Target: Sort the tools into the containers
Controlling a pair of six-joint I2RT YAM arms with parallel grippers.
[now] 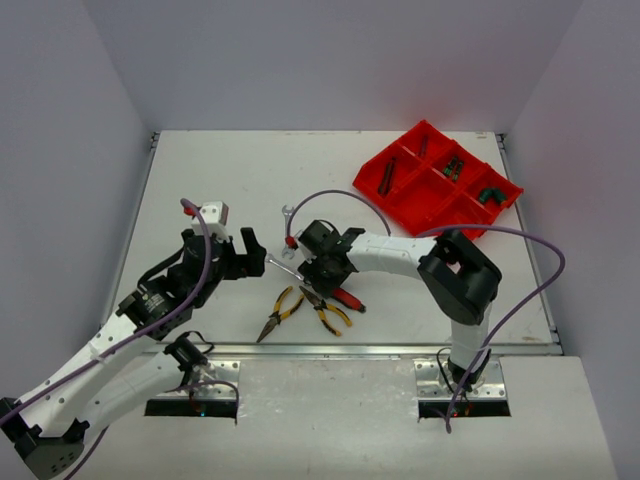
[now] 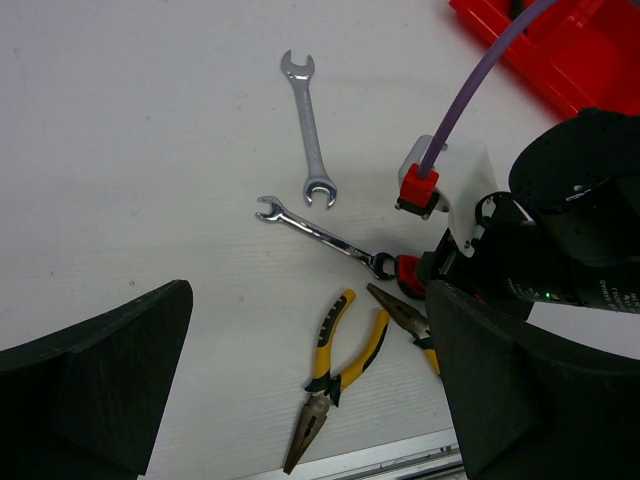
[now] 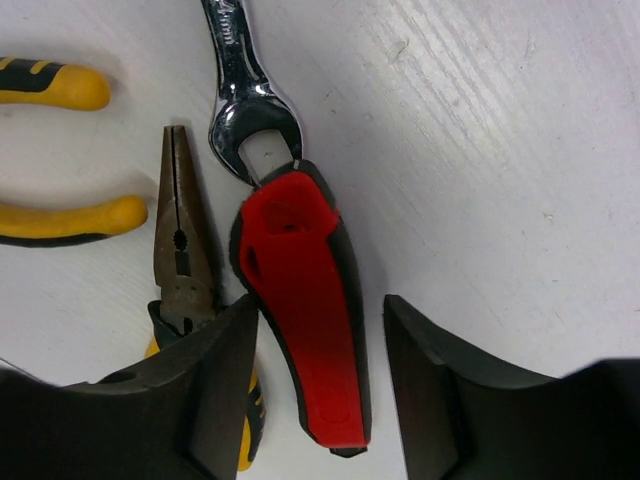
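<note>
My right gripper [image 3: 320,360] stands open astride the red handle [image 3: 305,300] of a utility knife [image 1: 348,298]. Its left finger [image 3: 215,385] touches the handle; its right finger [image 3: 440,385] is a little apart. A silver wrench [image 3: 240,90] rests its open end against the handle's tip. A second wrench [image 2: 308,130] lies farther back. Two yellow-handled pliers [image 1: 283,310] [image 1: 330,315] lie near the front edge. My left gripper [image 1: 250,255] hovers open to the left of the wrenches, holding nothing. The red divided tray [image 1: 437,180] sits at the back right with some tools in it.
The nose of a yellow-handled pliers [image 3: 180,240] lies right beside my right gripper's left finger. The right arm's purple cable [image 1: 340,195] loops over the table toward the tray. The metal front rail [image 1: 350,350] runs just below the pliers.
</note>
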